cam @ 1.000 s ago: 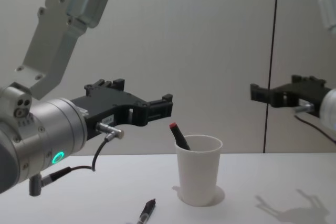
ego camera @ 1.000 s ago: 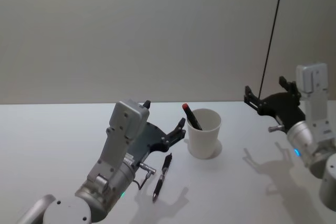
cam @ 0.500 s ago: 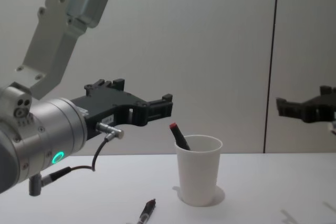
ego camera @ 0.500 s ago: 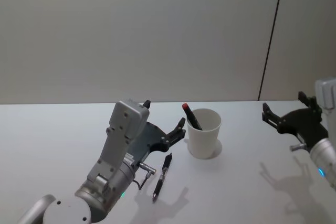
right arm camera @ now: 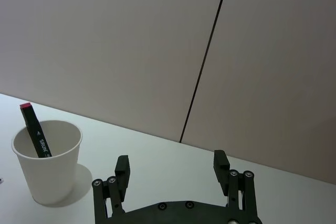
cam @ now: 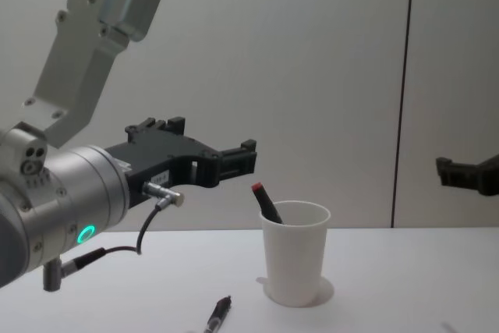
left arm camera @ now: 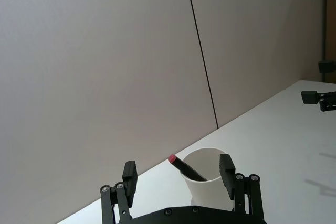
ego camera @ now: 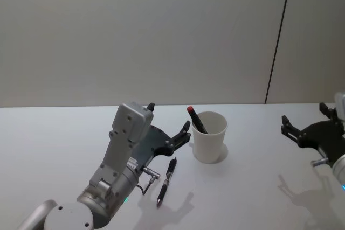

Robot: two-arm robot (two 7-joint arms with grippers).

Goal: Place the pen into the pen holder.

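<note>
- White bench (ego camera: 54, 133) carries the pen holder (ego camera: 209, 144), red-capped marker (ego camera: 197, 119) inside
- Pen (ego camera: 166, 181) lies near it, below my spread left hand (ego camera: 169, 116)
- My right hand (ego camera: 303, 112) hangs spread, well apart

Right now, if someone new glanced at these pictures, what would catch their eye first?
The white paper cup stands near the middle of the table with a red-capped marker leaning inside it. A black pen lies flat on the table just left of the cup and nearer the robot, below the open left gripper. The right gripper, also open, hovers far off at the right edge.
</note>
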